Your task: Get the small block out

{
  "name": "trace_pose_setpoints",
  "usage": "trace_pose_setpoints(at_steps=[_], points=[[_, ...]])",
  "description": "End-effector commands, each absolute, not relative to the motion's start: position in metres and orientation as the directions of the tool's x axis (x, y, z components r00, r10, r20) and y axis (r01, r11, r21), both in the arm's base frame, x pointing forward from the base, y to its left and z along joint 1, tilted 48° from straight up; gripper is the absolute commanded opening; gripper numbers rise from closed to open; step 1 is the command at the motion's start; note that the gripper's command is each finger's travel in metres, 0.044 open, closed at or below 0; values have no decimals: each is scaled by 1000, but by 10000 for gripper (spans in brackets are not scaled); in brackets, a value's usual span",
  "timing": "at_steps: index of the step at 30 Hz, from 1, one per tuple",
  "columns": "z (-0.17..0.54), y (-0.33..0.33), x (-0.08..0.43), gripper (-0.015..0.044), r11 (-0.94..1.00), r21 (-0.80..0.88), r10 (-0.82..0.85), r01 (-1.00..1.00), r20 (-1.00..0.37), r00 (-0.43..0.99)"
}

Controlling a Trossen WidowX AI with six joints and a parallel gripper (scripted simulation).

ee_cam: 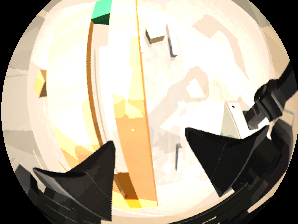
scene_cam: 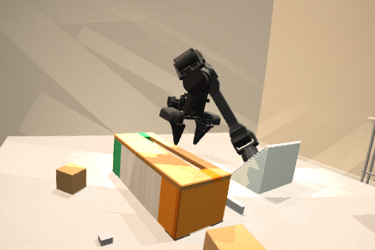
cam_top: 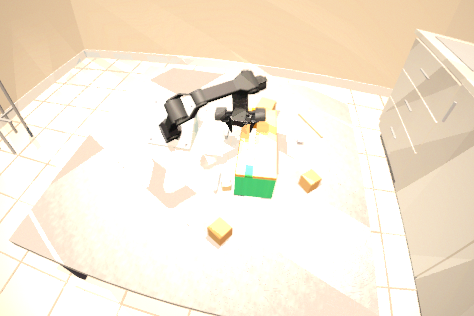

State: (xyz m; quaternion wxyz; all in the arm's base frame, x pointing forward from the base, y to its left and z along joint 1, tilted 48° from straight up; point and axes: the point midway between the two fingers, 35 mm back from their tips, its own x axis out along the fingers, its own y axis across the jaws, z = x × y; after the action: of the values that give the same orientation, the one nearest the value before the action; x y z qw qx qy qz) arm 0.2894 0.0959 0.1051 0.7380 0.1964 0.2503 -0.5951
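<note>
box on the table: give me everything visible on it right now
The box is a long rectangular case lying flat on the table, resting on its base. One end is green, the other orange; the long side between looks pale grey and streaked. The top is orange-tan with a narrow slot running lengthwise. It sits level, not tipped. The gripper hangs above the slot with fingers apart, both tips raised clear above the box. A small cyan patch shows on top near the green end.
</note>
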Motion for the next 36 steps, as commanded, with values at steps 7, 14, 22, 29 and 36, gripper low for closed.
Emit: trace_pose_setpoints(at_steps=[7, 14, 22, 29, 36], points=[[165, 56, 298, 285, -146, 517, -682, 844, -670, 292], [228, 3, 285, 285, -595, 759, -624, 266, -644, 443], [236, -13, 281, 285, -662, 740, -618, 119, -629, 471], [184, -72, 287, 285, -661, 742, -619, 116, -626, 474], [177, -81, 287, 285, -658, 744, -621, 115, -623, 475]])
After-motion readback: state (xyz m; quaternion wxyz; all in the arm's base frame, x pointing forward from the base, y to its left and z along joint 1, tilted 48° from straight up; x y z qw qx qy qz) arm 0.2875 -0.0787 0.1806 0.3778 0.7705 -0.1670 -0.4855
